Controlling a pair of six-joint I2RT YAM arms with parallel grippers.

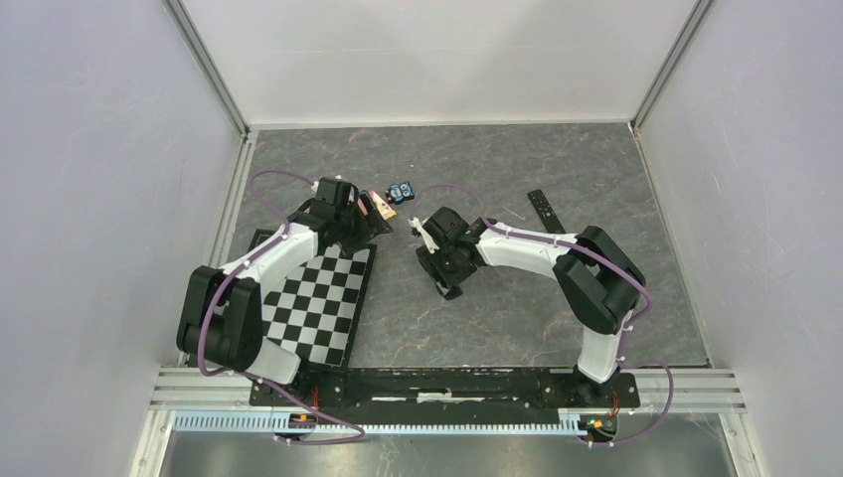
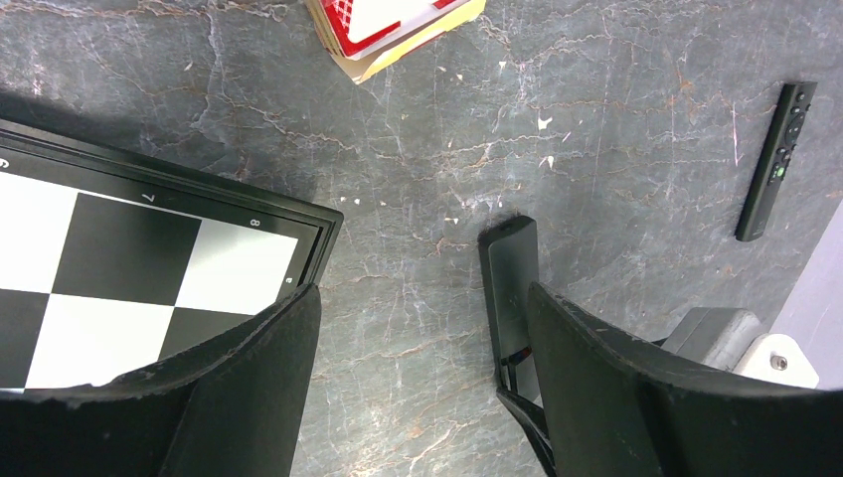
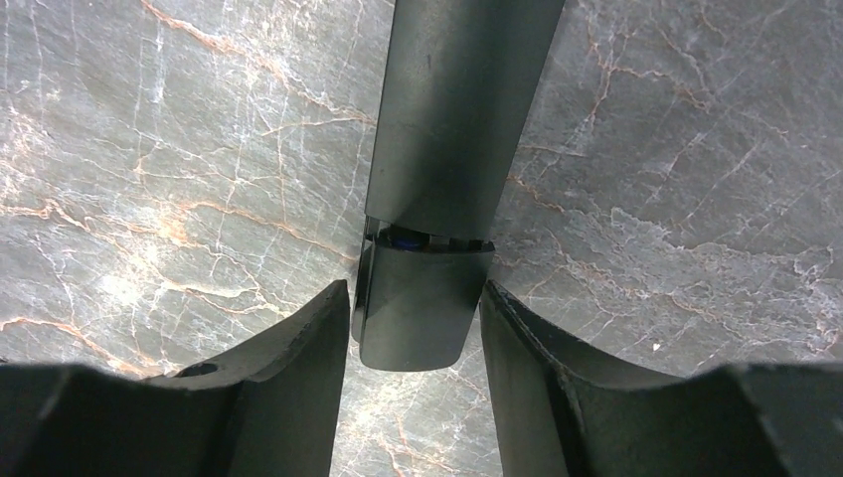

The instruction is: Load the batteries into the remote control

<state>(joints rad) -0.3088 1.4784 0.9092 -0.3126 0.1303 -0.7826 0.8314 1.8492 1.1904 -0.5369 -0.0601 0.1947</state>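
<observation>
At worktop centre, right claw (image 3: 415, 293) straddles remote (image 3: 452, 119) at battery cover (image 3: 418, 318), pads beside both edges; gripped or not, cannot tell. Left claw (image 2: 425, 293) released, empty. Step, likely: closing cover; next needs straight slide toward 12 o'clock. Counts: two remotes, spare remote (image 1: 542, 210) at 2 o'clock; one blue battery (image 3: 403, 237) seen in gap; one chessboard (image 1: 318, 298).

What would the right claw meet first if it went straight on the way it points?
Likely the remote control: its end lies between the fingertips of the right claw; those would touch the table beside it. Depth is unclear.
</observation>
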